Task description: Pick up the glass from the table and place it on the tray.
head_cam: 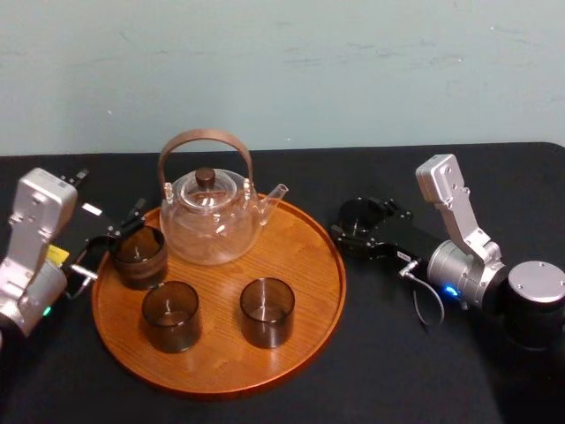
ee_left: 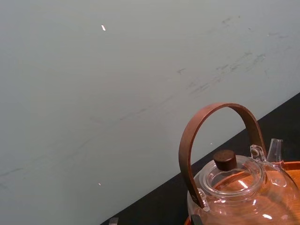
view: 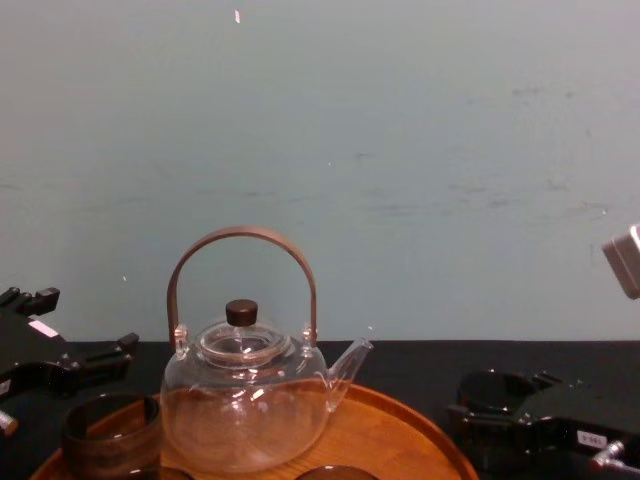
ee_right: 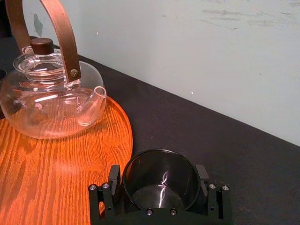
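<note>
On the black table (head_cam: pixel 494 177), right claw (head_cam: pixel 366 223) low beside the tray (head_cam: pixel 309 265), open around the glass (ee_right: pixel 159 187); left claw (head_cam: pixel 110 240) released opposite.

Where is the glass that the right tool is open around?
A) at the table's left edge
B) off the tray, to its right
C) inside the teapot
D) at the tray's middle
B: the right tool is open around the glass on the table, just past the tray's right rim; the left tool is at the left rim.

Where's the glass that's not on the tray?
Head view: the glass is just off the tray's right edge, on the robot's right, between the right gripper's open fingers, roughly level with the teapot.
</note>
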You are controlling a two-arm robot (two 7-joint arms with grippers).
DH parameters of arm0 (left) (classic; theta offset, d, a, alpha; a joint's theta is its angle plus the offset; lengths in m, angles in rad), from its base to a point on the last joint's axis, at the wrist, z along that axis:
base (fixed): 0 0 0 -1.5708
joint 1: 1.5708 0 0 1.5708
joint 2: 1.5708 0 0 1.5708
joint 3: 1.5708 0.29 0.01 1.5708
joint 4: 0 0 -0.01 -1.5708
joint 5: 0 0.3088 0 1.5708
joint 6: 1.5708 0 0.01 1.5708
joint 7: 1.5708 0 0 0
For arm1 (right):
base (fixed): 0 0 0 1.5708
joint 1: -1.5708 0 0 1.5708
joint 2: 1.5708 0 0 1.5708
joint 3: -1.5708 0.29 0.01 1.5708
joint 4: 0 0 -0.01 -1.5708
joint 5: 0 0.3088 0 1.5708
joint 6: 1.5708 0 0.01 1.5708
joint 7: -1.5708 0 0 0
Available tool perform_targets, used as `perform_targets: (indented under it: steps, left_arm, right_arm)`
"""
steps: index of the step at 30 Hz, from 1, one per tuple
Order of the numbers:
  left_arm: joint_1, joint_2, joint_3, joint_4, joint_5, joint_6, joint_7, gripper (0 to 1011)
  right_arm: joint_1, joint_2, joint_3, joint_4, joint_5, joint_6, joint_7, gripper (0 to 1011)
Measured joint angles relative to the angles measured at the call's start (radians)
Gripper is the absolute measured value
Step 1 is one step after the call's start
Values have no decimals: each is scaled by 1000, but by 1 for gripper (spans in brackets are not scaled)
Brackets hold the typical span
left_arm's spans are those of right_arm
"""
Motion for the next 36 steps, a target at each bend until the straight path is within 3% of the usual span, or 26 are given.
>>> perform_targets:
  steps: [27, 32, 36]
  left_arm:
    - [0, 0, 0, 0, 0, 0, 0, 1001]
    - [0, 0, 0, 0, 0, 0, 0, 1001]
    - [0, 0, 0, 0, 0, 0, 0, 1001]
  right_arm:
    - [1, 0, 1, 0, 0, 1, 0, 1002]
    - [1, 0, 1, 0, 0, 1, 0, 912]
    - [1, 0, 1, 0, 0, 1, 0, 905]
